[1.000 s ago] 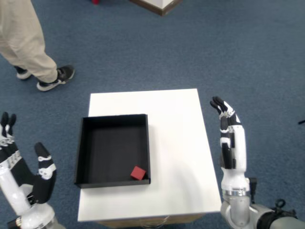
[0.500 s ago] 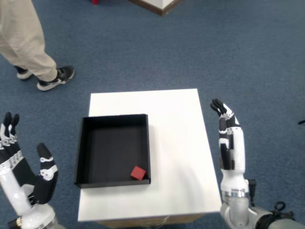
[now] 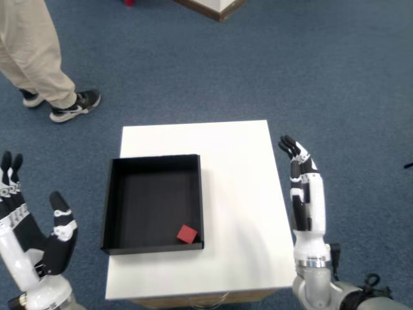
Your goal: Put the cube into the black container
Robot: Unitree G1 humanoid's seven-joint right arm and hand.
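Presently, the red cube (image 3: 187,234) lies inside the black container (image 3: 153,164), on its floor at the lower right corner, close to the near wall and the right wall. It is not held by either hand.

The black container sits on the white table (image 3: 239,181), occupying the left half of the tabletop, in the centre-left of the frame. Its near edge stops short of the table's lower edge, leaving a bare white strip below it. The right half of the tabletop is bare.

The right hand (image 3: 303,197) is at the right of the frame, just past the table's right edge, held flat and edge-on with the fingers extended and pointing toward the upper part of the frame. The fingers (image 3: 289,145) are straight, lying close alongside one another, and grip nothing. The hand is well apart from the cube and the container.

The left hand (image 3: 32,239) is at the lower left of the frame, clear of the table, with fingers spread and empty.

A person's legs (image 3: 35,55) in beige trousers and dark shoes stand on the blue carpet (image 3: 310,71) at the upper left of the frame.
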